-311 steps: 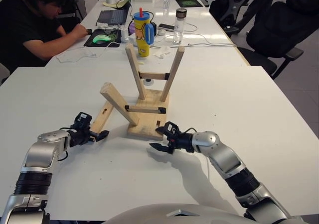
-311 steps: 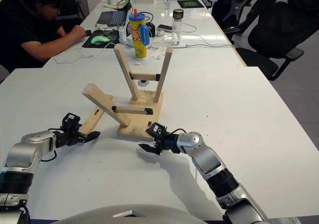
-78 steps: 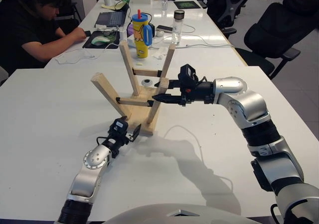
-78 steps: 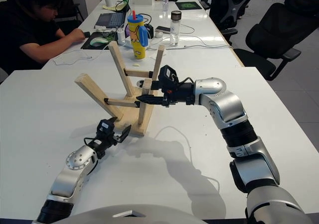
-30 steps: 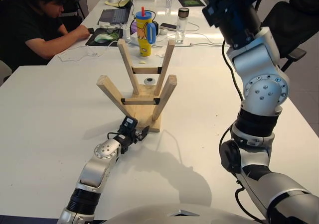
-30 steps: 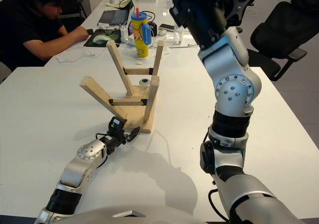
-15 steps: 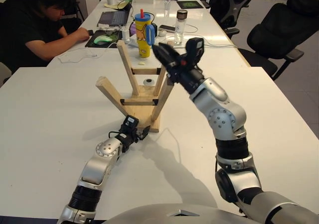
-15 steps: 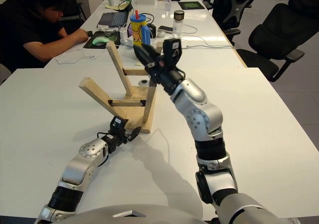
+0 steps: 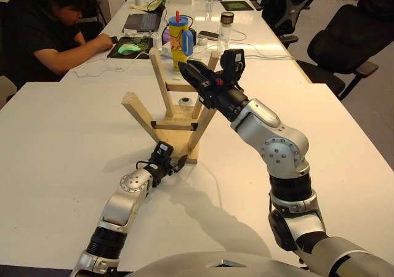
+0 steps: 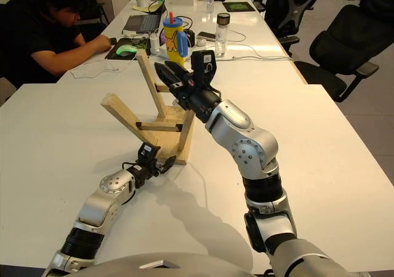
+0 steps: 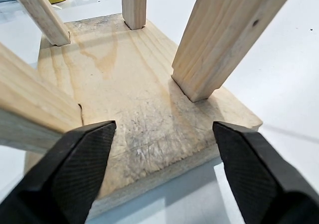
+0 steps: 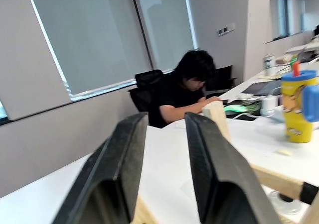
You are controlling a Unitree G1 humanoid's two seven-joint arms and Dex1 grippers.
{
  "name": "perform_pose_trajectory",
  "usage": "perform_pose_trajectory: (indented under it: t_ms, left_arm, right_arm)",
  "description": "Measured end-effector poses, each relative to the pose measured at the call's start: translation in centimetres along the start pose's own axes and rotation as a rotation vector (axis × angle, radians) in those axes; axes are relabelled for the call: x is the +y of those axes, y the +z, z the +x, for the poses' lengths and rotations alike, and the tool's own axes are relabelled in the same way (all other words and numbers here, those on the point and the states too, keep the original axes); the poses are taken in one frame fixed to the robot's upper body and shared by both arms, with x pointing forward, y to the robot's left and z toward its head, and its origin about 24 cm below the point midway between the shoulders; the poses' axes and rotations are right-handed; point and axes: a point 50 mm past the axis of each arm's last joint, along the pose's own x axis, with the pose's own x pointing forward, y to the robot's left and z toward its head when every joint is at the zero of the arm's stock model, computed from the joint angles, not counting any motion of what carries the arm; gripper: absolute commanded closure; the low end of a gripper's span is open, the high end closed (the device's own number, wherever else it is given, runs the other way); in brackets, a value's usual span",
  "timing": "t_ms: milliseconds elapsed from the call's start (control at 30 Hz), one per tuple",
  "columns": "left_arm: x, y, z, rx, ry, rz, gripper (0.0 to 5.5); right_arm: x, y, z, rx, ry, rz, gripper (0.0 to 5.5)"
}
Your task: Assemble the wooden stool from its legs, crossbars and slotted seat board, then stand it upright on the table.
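Two white tables stand end to end, and one wooden stool (image 9: 175,129) stands on the near one upside down, near the middle, with its seat board (image 11: 124,89) lowermost on the tabletop. The board is a flat rectangle of pale wood with clear grain and grey scuffing. Four square-section legs rise from it and splay outward: the far left leg (image 9: 161,83), the near left leg (image 9: 140,117), the near right leg (image 9: 203,124), and a far right leg partly hidden behind the right arm. Two thin crossbars with dark ends join them in pairs, the near crossbar (image 9: 175,125) and the far crossbar (image 9: 180,87).

The right gripper (image 9: 188,69) hangs above the stool, between the tops of the far legs. Its two long black fingers (image 12: 122,159) stand a narrow gap apart with nothing between them.

The left gripper (image 9: 173,164) lies low on the table at the board's near edge. Its blunt black fingers (image 11: 79,169) are spread wide with nothing clamped, and the board's edge lies just ahead of the tips.

Beyond the stool stand two drink containers: one yellow tumbler (image 9: 179,43) with a blue handle and a red straw in its lid, and one clear bottle (image 9: 225,29) with a dark cap, its contents not discernible.
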Motion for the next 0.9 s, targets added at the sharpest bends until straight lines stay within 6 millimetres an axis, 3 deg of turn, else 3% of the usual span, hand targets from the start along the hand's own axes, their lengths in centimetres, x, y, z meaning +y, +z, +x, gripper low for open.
perform_pose_trajectory:
  t_ms: [67, 133, 167, 267, 333, 400, 500, 600, 700, 767, 900]
  left_arm:
    - [0.0, -0.2, 0.1, 0.008, -0.003, -0.004, 1.9]
    - [0.0, -0.1, 0.2, 0.006, -0.005, -0.006, 1.9]
    - [-0.1, 0.0, 0.2, 0.003, -0.007, -0.008, 1.9]
    - [-0.1, 0.2, 0.5, -0.004, -0.009, -0.01, 1.9]
    - [-0.3, 0.3, 0.7, -0.003, -0.012, -0.014, 1.9]
    - [-0.4, 0.4, 0.9, 0.002, -0.009, -0.02, 1.9]
    - [-1.0, 1.1, 1.7, 0.006, -0.026, -0.016, 1.9]
    - [-1.4, 1.7, 2.1, 0.003, -0.021, -0.028, 2.15]
    - [-1.6, 2.1, 1.3, -0.031, -0.011, -0.027, 2.61]
    - [-1.8, 1.9, -0.1, -0.063, -0.009, -0.012, 2.99]
    - [-0.9, 1.5, -5.3, -0.219, 0.095, 0.077, 3.58]
  right_arm:
    - [-0.6, 0.1, 0.2, -0.046, -0.024, 0.006, 4.12]
    - [-2.4, 0.7, -0.2, -0.092, -0.085, 0.028, 4.12]
    - [-4.2, 1.3, -0.9, -0.127, -0.154, 0.027, 4.12]
    - [-6.5, 4.0, -2.3, -0.243, -0.241, -0.035, 4.12]
    - [-8.3, 5.3, -3.1, -0.279, -0.342, -0.103, 4.47]
    - [-10.5, 3.5, -4.0, -0.113, -0.467, -0.212, 4.8]
    - [-12.4, -2.5, -7.0, 0.12, -0.619, -0.173, 5.25]
    - [-11.8, -5.7, -7.8, 0.162, -0.689, -0.055, 5.5]
    - [-10.7, -6.6, -7.5, 0.161, -0.665, -0.033, 5.5]
    - [-9.7, -6.8, -7.3, 0.151, -0.636, -0.032, 5.5]
    - [-8.3, -6.6, -7.4, 0.113, -0.602, -0.049, 5.5]
